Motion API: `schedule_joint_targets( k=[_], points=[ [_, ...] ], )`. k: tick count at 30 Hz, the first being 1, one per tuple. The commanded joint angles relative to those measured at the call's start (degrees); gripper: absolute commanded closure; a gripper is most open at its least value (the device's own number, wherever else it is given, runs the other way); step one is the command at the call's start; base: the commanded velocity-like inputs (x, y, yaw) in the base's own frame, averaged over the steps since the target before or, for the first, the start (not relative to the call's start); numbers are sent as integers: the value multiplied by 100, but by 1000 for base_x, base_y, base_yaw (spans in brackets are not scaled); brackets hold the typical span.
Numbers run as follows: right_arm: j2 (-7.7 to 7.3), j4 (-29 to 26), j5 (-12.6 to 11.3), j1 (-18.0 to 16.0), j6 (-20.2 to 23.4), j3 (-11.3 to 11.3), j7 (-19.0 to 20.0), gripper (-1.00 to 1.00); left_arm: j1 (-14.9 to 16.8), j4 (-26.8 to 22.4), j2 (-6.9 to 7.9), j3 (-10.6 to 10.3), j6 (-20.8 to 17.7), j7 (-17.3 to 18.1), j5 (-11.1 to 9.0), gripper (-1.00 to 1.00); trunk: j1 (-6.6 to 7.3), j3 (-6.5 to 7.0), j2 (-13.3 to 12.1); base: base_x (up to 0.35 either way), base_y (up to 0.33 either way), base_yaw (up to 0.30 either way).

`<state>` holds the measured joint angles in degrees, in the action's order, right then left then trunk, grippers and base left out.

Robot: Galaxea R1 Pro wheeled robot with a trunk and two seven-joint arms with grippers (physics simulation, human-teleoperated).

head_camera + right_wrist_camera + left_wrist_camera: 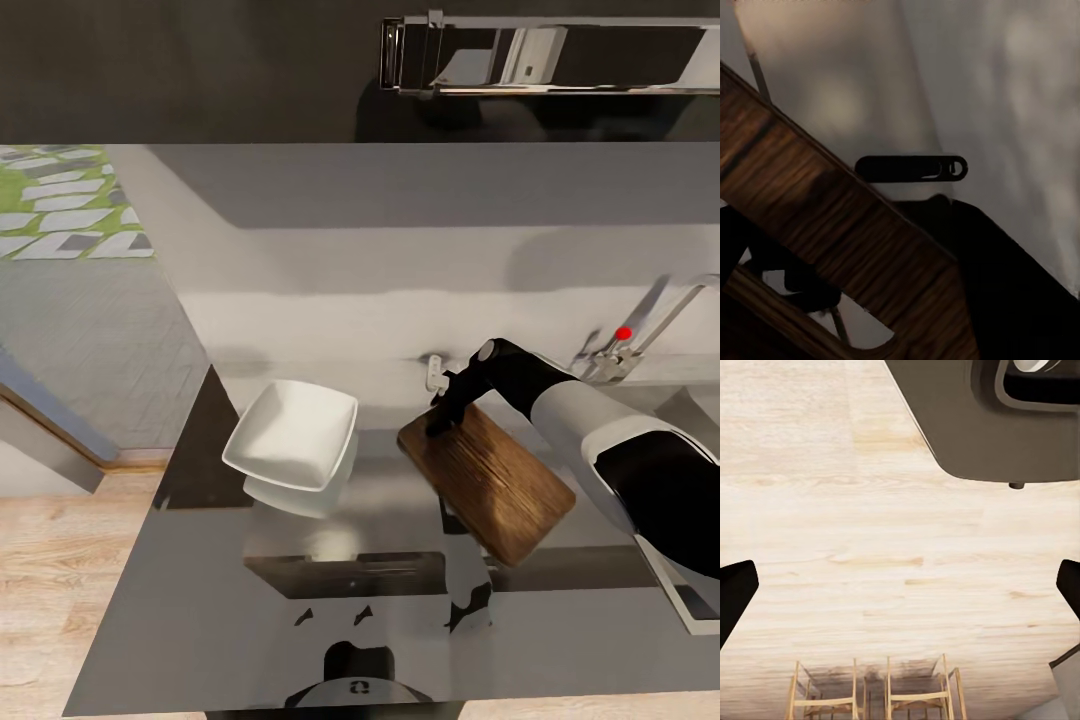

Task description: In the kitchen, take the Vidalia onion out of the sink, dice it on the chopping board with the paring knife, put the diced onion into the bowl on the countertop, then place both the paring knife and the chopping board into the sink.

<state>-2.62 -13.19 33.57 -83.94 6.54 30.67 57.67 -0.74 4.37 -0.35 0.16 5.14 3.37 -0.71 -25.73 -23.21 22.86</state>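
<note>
R gripper [445, 410] jaws clenched on the chopping board [495, 482] edge, tilted off the countertop [200, 600], prob. for the sink [690, 600]. L jaws released over floor [900, 547].

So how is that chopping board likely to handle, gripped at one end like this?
The chopping board looks like stiff wood, so it probably won't flex. The right gripper holds only its far end, so the long free end would likely lever and sag or twist. Its grain looks smooth, and the glossy countertop may let it slide if it's set down.
</note>
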Motion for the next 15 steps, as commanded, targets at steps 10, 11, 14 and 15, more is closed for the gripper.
schedule_joint_targets(
  k=[10,11,14,15],
  points=[
    [-5,-9,60,97,72,9,40,100,4,11,8,1,36,15,-8,-100,-5,5,5,0,0,0],
    [-7,-9,58,97,73,6,42,100,4,11,8,1,36,15,-8,-100,-5,12,5,0,0,0],
    [-20,-9,53,97,76,5,49,100,4,11,6,1,39,15,-8,-100,-5,39,5,0,0,0],
    [-20,-9,53,97,76,6,50,100,4,11,6,1,39,15,-8,-100,-5,48,5,0,0,0]
  ],
)
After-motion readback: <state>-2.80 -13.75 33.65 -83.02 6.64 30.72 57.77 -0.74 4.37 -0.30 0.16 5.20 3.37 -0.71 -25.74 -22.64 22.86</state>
